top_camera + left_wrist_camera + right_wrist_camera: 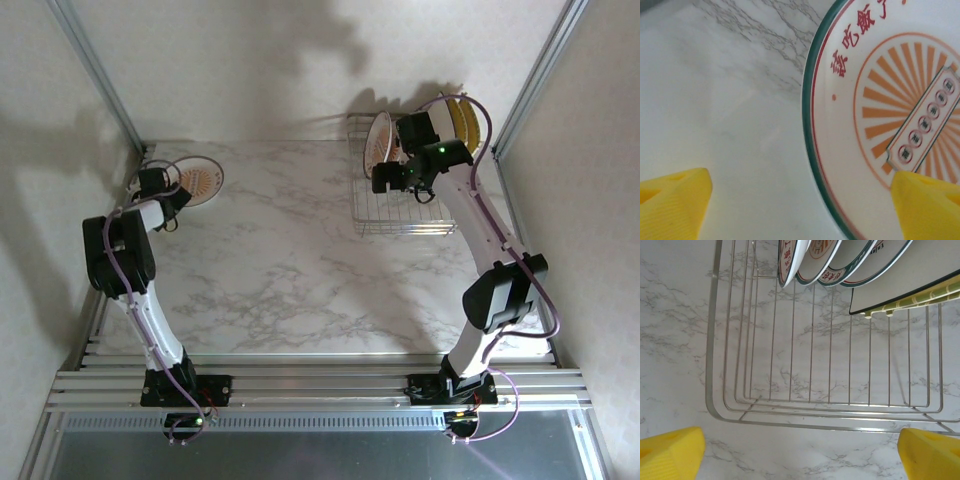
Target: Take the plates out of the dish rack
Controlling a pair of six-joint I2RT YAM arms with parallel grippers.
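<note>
Plates [810,260] stand on edge at the dish rack's [711,340] far end, just beyond your right jaws; both jaws are apart.

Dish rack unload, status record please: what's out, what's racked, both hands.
unloaded plate: round, lying flat on the table, far left
dish rack: far right side of the table
racked: several round plates on edge, a white square plate, a yellow woven plate against it
left hand: open, straddling the unloaded plate's rim
right hand: open, above the dish rack's near end, holding nothing
</note>
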